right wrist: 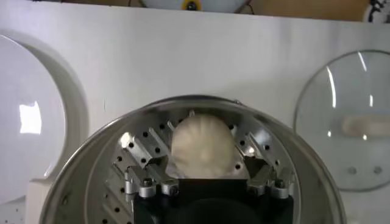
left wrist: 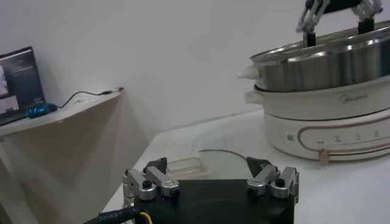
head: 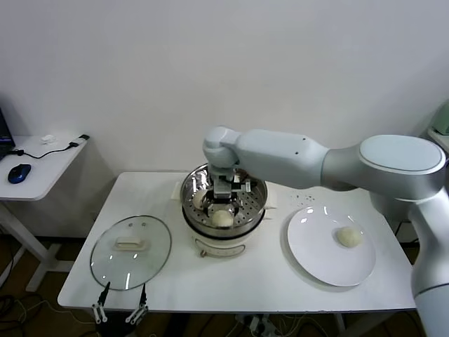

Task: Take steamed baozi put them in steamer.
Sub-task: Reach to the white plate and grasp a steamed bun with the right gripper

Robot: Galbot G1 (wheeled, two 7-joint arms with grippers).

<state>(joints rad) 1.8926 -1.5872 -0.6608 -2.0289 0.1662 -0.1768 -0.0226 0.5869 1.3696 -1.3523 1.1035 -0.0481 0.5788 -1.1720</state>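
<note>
Our right hand (right wrist: 207,182) sits inside the steamer (head: 257,189) mid-tabletop, fingers spread around a baozi (right wrist: 203,146) — lifting carelessly could drag it. Left hand (head: 119,312) hangs released at the tabletop's near edge.

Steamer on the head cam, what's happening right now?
The right claw is down inside the steamer, open around a baozi resting on the perforated floor. A second baozi sits beside it, and one more baozi waits on the white plate. The left claw idles, open, by the glass lid.

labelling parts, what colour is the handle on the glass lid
White, on the glass lid; clearest in the head view.
</note>
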